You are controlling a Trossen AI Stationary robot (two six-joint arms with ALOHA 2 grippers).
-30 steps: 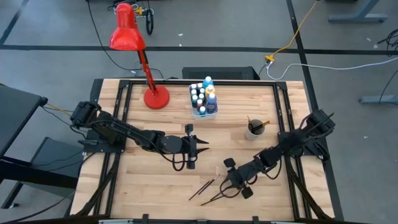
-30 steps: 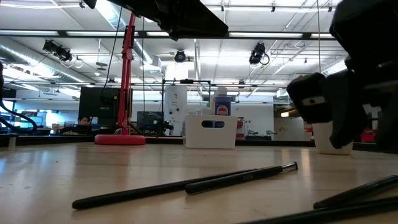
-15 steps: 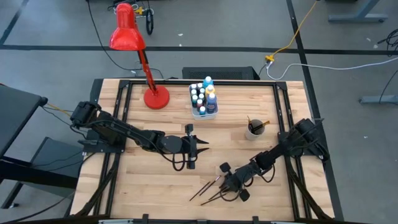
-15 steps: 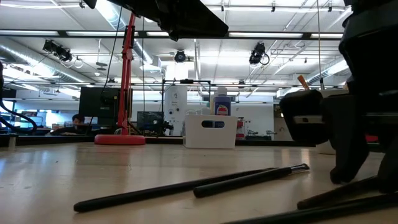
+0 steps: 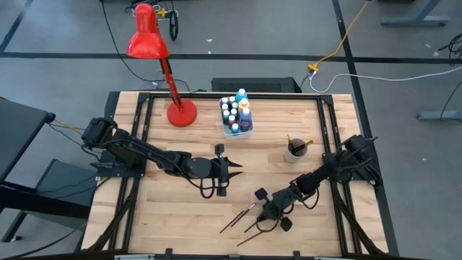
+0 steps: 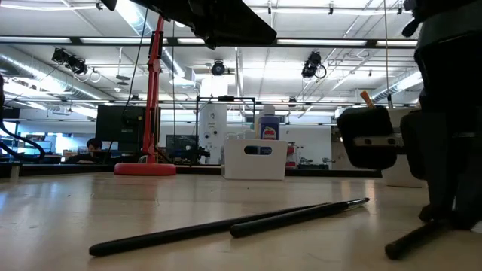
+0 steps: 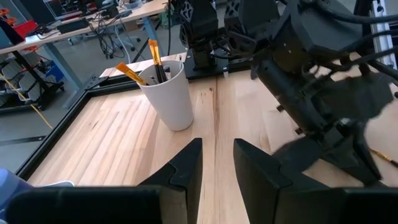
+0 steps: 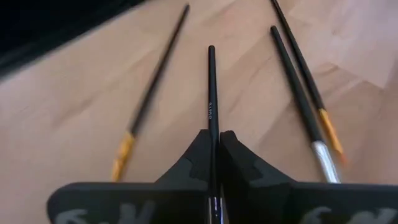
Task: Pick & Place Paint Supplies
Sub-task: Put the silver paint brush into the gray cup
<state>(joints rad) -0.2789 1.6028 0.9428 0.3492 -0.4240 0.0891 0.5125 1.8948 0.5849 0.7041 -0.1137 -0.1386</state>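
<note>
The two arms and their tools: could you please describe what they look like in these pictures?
Both arms are dark, nearly black, built of slim jointed segments with black cables looping alongside. The left tool ends in two flat, dark, wedge-shaped fingers. The right tool has matching matte black fingers with angular, tapering tips and a blocky black body behind them.

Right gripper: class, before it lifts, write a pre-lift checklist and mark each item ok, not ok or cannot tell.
1. Right gripper shut on one brush: ok.
2. Only one brush between the fingers; the other brushes lie apart: ok.
3. Held brush clear of the table: cannot tell.
4. Cup upright, with brushes already in it: ok.
5. Left gripper away from the right gripper's work, mid-table: ok.
</note>
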